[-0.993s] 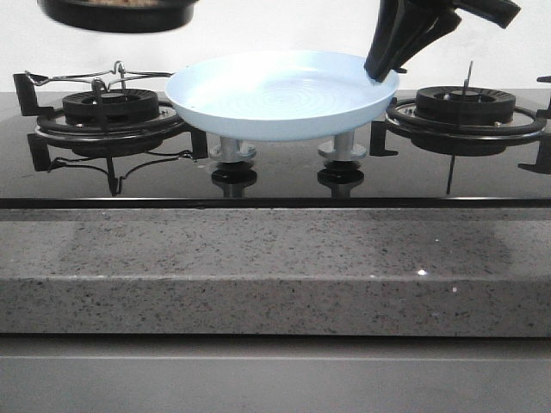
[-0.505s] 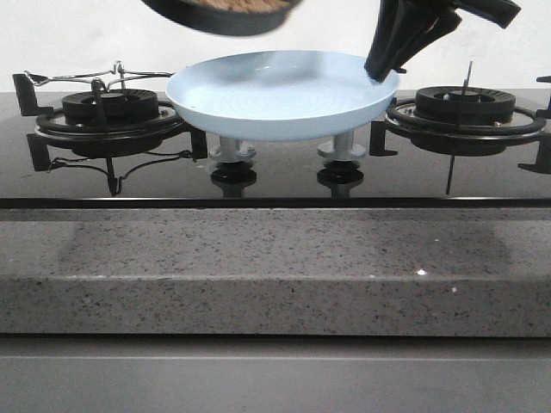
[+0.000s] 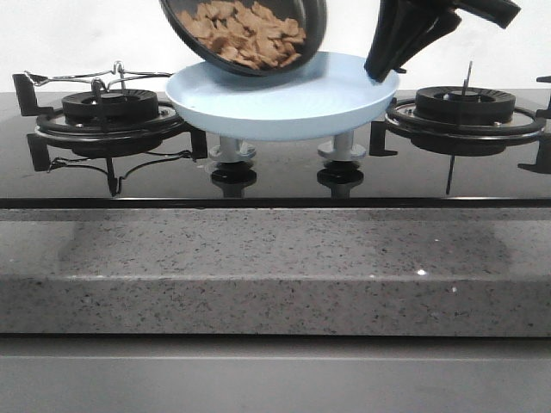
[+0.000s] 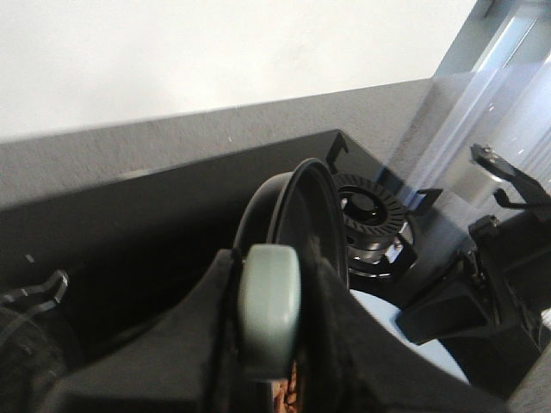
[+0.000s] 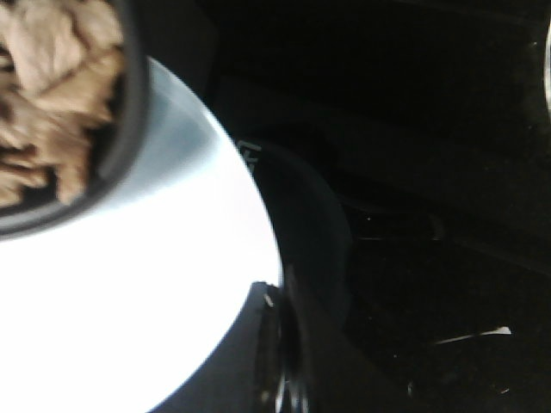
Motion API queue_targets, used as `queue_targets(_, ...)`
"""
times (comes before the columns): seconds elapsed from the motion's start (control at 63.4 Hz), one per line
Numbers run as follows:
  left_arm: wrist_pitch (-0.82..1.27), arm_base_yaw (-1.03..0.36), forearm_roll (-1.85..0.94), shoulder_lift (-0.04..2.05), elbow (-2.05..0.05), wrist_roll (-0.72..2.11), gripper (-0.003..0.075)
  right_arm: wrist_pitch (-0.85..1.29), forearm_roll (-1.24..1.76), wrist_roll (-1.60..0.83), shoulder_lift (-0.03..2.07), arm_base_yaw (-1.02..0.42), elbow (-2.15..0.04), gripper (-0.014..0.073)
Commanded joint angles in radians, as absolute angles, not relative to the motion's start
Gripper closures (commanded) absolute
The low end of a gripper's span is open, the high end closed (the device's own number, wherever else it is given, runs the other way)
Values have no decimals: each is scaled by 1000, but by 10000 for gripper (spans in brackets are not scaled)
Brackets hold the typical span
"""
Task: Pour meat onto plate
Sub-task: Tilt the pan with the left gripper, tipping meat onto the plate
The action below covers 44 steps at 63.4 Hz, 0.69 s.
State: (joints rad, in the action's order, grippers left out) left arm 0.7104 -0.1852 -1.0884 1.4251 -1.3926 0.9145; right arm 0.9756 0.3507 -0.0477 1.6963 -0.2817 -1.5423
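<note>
Lowered and tilted, one pan (image 3: 245,34) of meat (image 3: 245,33) overhangs one plate (image 3: 284,101), both tools clamped.

Plain white wall (image 3: 77,43) across the 12 o'clock band, glossy black glass hob (image 3: 275,176) below it, burner grates at 9 o'clock (image 3: 108,116) and 3 o'clock (image 3: 465,110), two control knobs (image 3: 234,155) centre, speckled grey stone counter edge (image 3: 275,267) toward 6 o'clock, even bright light
</note>
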Motion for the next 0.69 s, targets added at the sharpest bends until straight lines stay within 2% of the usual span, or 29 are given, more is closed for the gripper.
queue_targets(0.0,622,-236,-1072,1344,-1438,913,741,935,378,-56,1643,-280,-1566,663)
queue_targets(0.678,452,-514,-614,1213,-1438,911,741,935,378,-56,1643,-280,-1566,663)
